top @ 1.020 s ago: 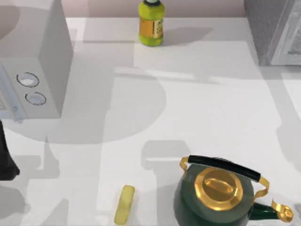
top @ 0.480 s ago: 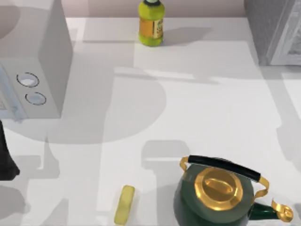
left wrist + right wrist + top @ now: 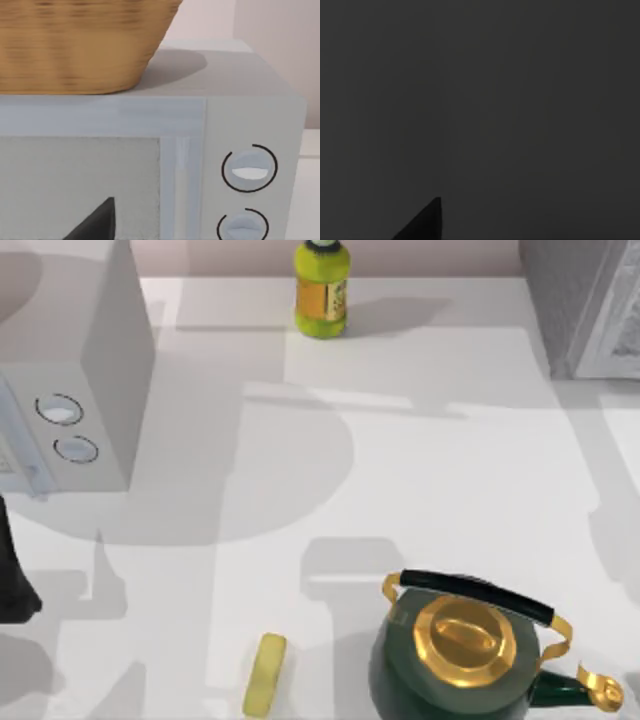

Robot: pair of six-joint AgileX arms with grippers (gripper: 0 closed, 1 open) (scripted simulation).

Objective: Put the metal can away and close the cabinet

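Left pincer's fingertip (image 3: 97,222) faces the microwave (image 3: 150,165); right wrist view dark.

You see a dark green kettle (image 3: 455,665) with a gold lid, gold handle brackets, a gold spout tip and a black grip. Just to the kettle's left lies a pale yellow bar (image 3: 264,674). Far behind the kettle stands a yellow-green bottle (image 3: 321,290) with an orange label and a dark cap. The table (image 3: 450,470) under the kettle is white, crossed by grey shadows. Well to the kettle's left, the microwave (image 3: 250,130) is pale grey with two black-ringed dials, and a tan woven basket (image 3: 80,45) sits on it. The right wrist view is dark.
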